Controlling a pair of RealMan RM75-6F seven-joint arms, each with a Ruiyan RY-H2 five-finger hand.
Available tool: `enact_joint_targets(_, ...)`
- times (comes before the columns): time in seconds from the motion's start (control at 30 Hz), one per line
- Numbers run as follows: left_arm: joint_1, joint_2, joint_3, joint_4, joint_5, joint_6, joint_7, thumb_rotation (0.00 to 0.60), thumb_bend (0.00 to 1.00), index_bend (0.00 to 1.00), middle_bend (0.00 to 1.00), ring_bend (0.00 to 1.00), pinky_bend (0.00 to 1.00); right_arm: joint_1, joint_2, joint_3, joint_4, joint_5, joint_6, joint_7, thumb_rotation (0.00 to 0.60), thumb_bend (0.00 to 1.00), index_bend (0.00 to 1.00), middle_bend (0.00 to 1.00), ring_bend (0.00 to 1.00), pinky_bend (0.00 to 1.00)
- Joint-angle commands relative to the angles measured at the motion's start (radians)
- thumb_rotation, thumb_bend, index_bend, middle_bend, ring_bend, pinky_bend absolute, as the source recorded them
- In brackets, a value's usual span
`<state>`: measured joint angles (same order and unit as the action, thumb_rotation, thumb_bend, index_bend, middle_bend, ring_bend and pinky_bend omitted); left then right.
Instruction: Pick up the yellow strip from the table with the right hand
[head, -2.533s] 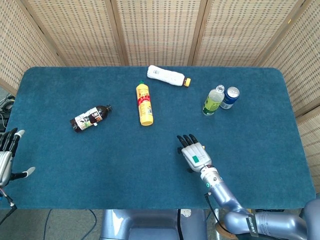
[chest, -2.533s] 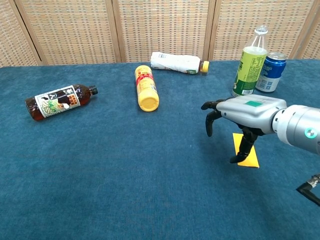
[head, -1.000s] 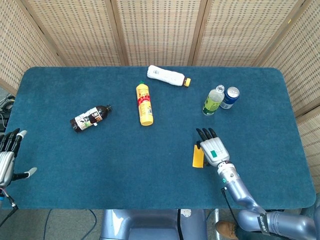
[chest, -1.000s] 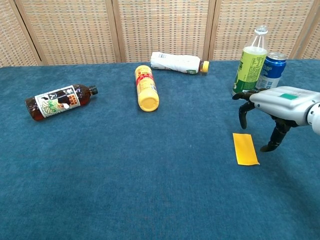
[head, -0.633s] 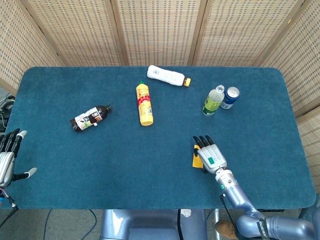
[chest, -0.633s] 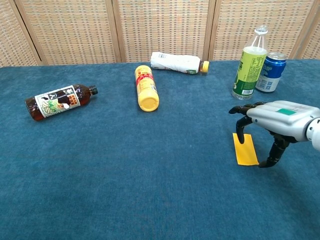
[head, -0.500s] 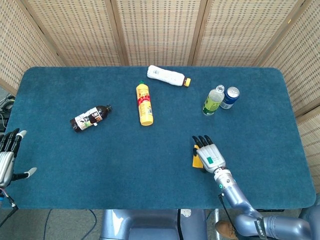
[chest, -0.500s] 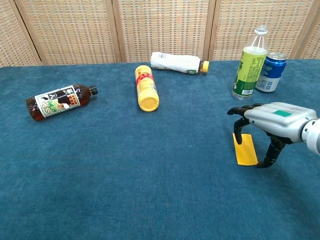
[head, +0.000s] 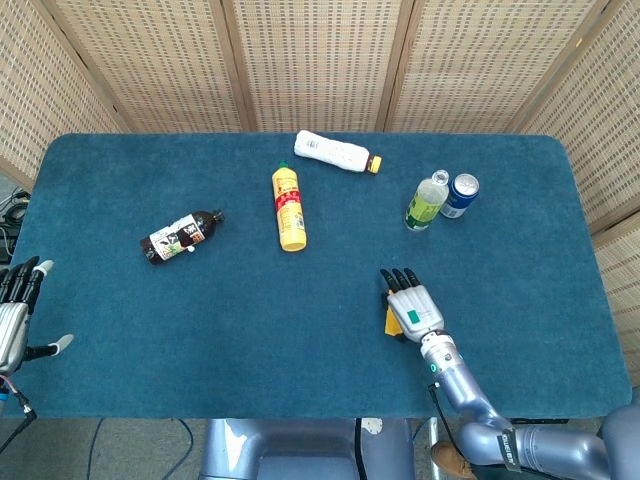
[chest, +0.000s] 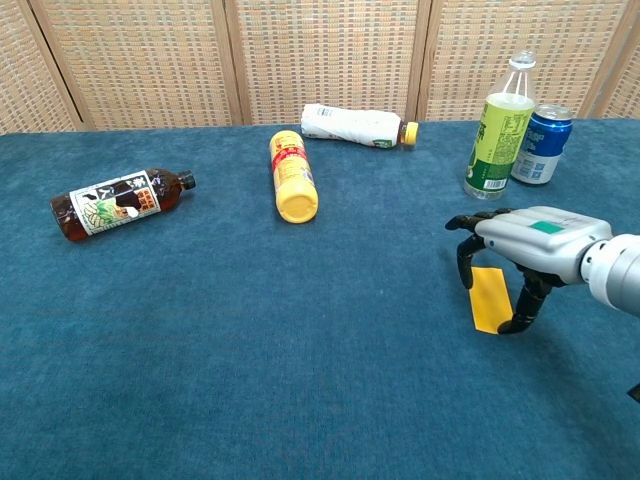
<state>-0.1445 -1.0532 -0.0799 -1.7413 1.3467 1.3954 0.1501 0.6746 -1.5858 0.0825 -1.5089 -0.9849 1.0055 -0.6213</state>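
the right hand (chest: 520, 255) is hovering low right of frame over the yellow strip (chest: 490, 300), fingers apart and curled, gripping nothing. the strip is lying flat on the table (chest: 250, 350); it probably needs lifting by an edge.

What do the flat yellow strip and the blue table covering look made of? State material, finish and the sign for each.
Flat yellow strip: probably paper or thin plastic film, matte; it lies flat with crisp straight edges and no gloss.
Blue table covering: looks like short-pile carpet or felt, matte; a fuzzy, mottled texture shows across it.
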Motion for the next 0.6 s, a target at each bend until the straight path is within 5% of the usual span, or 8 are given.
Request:
enact_joint_targets(0.03, 0.000, 0.000, 0.000, -0.001, 0.000, -0.001, 0.000, 0.600, 0.00, 0.00, 0.00, 0.00, 0.00, 0.003, -0.007, 0.005, 0.007, 0.009, 0.000, -0.003, 0.600, 0.00, 0.43, 0.00, 0.00, 0.00)
enact_joint_targets(0.6, -0.001, 0.005, 0.000, -0.001, -0.002, -0.003, -0.008, 0.600, 0.00, 0.00, 0.00, 0.00, 0.00, 0.007, 0.018, -0.049, 0.017, 0.002, -0.009, -0.078, 0.600, 0.04, 0.49, 0.00, 0.00, 0.00)
